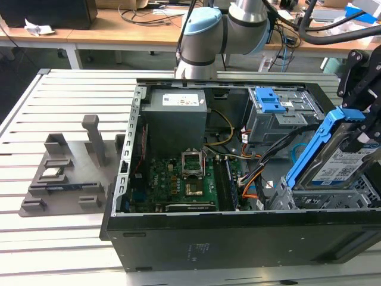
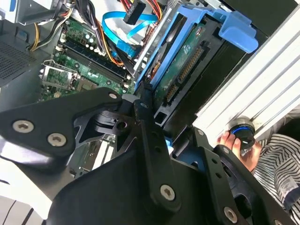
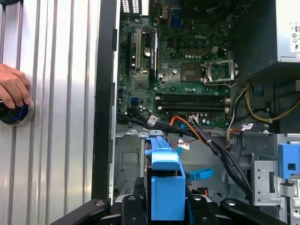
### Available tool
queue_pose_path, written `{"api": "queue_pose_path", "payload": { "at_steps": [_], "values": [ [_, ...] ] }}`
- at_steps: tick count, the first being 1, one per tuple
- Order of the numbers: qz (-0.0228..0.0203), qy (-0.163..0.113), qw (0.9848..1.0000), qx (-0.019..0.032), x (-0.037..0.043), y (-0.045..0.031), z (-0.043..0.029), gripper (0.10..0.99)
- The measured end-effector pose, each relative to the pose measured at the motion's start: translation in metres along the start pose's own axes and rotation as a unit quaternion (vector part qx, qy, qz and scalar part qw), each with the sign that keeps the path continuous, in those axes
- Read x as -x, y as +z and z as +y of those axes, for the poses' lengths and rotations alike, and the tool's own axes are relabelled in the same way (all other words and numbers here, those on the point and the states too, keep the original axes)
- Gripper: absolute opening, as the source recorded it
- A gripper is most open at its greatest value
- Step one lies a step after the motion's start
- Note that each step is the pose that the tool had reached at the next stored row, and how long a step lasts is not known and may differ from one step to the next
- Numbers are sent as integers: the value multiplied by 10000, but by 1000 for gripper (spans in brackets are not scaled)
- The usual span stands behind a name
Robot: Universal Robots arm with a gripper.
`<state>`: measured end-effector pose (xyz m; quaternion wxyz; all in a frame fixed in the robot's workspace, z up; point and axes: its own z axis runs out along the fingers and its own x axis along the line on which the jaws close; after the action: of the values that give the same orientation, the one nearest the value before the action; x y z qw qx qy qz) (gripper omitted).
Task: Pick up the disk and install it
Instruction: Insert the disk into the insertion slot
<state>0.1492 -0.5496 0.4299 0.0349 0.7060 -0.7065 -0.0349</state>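
Note:
The disk (image 1: pixel 348 164) is a silver drive with a white-and-blue label, framed by a blue bracket (image 1: pixel 315 149). It hangs tilted over the open computer case (image 1: pixel 238 241), at the case's end on the exterior view's right. My black gripper (image 1: pixel 363 132) is shut on it from above. In the second wrist view the disk's green underside (image 2: pixel 185 65) and connector face the camera, with the gripper (image 2: pixel 173 140) clamped on the bracket. In the first wrist view the bracket's blue end (image 3: pixel 166 187) sticks out between the fingers (image 3: pixel 129 208), above the grey metal drive bay (image 3: pixel 129 159).
Inside the case lie the motherboard (image 1: pixel 184 179), a grey power supply (image 1: pixel 175 119), loose cables (image 1: pixel 262 155) and another bay with a blue latch (image 1: pixel 268 98). A grey parts fixture (image 1: pixel 65 173) stands on the slatted table at the exterior view's left. A person's hand (image 3: pixel 14 89) rests on a blue-lit button (image 3: pixel 11 112).

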Motion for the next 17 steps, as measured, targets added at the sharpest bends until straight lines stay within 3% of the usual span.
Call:
{"api": "queue_pose_path", "payload": {
  "at_steps": [5, 10, 14, 17],
  "values": [
    [-1, 0, 10000, 0, 0, 82, -8, 365],
    [0, 0, 10000, 0, 0, 260, -26, 365],
    [-1, 0, 10000, 0, 0, 358, -35, 365],
    [1, 0, 10000, 0, 0, 372, -37, 365]
  ]
}}
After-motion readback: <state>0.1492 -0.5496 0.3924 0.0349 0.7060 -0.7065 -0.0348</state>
